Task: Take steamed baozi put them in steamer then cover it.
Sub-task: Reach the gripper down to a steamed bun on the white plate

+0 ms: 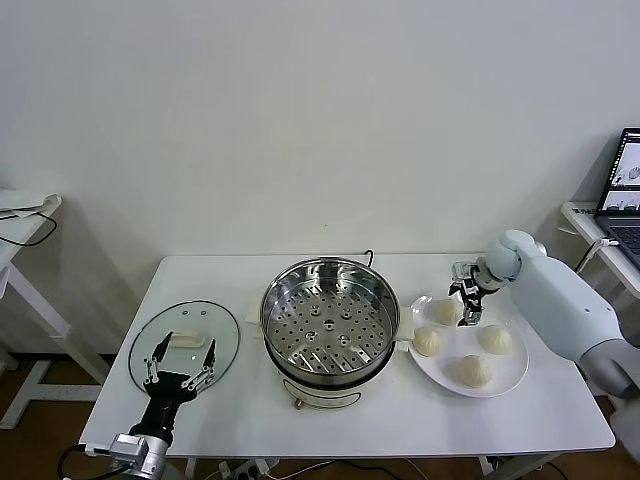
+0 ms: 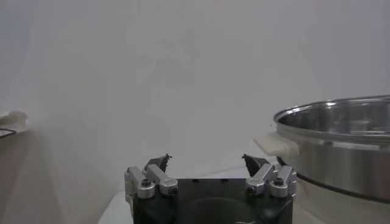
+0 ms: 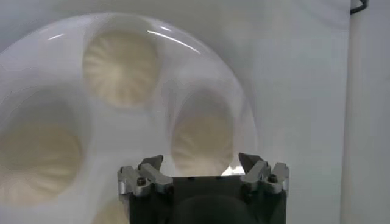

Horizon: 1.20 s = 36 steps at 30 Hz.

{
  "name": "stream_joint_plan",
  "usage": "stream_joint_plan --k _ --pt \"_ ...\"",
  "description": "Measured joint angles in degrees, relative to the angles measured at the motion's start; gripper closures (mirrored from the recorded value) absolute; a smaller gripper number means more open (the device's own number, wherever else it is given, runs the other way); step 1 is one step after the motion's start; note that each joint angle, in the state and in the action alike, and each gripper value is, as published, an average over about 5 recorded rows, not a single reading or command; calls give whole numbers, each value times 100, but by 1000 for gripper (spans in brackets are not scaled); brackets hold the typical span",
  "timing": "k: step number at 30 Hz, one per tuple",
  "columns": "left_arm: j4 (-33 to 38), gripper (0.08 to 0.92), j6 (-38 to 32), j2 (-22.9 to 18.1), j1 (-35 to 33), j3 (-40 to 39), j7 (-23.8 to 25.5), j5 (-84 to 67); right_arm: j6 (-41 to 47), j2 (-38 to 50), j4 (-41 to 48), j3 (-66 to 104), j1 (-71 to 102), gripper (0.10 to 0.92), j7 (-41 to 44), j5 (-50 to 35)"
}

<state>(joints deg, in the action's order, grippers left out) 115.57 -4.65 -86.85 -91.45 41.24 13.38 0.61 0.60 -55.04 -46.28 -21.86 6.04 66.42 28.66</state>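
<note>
Several cream-white baozi lie on a white plate [image 1: 510, 378] at the right: one at the back left [image 1: 445, 311], one at the left [image 1: 427, 341], one at the right [image 1: 494, 339], one at the front [image 1: 474, 371]. My right gripper [image 1: 469, 305] is open, just above the back-left baozi [image 3: 201, 137], which lies between its fingers. The steel steamer [image 1: 330, 318] stands in the middle with its perforated tray bare; its wall shows in the left wrist view [image 2: 341, 146]. My left gripper [image 1: 180, 362] is open and empty, over the glass lid [image 1: 185, 345] at the left.
The lid's white handle [image 1: 186, 339] lies just beyond the left fingers. A laptop [image 1: 625, 190] stands on a side table at the far right. Another table's edge [image 1: 25, 215] is at the far left. A black cord [image 1: 369, 256] runs behind the steamer.
</note>
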Motion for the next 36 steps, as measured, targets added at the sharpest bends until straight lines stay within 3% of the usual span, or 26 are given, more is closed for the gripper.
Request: stream_joint_plan --k 9,20,36 --pt "24 177 -14 -16 -13 -26 3 32 -46 -116 127 105 45 204 -5 183" --pt "47 177 -51 -38 -42 -57 4 60 -93 -160 173 207 71 362 -55 272" --pt "142 177 -75 -47 -112 -51 0 70 -236 106 -213 34 27 389 10 96"
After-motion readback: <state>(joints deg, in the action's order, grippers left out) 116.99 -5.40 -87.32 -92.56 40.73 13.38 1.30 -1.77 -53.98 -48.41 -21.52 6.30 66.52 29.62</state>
